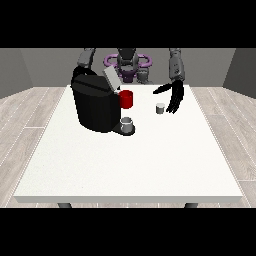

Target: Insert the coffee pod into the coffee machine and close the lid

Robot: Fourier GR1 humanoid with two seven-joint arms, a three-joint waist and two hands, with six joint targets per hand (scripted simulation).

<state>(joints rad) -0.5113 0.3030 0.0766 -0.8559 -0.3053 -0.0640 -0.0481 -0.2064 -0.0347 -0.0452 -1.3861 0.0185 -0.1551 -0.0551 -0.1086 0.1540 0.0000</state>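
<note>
While hand at view's right (pixel 175 98) hangs beside coffee pod (pixel 160 108), fingers straight, open; other hand hidden.

There is just one view. The camera stands across the worktop (pixel 130 165) from the robot (pixel 128 62) and looks right at it. It sits up high and looks down a bit, so the whole white top shows, with its near edge low in the view. It stands far back, so the robot looks small at the top. Wood floor (pixel 25 115) shows at both sides, and grey walls (pixel 45 62) stand behind
</note>
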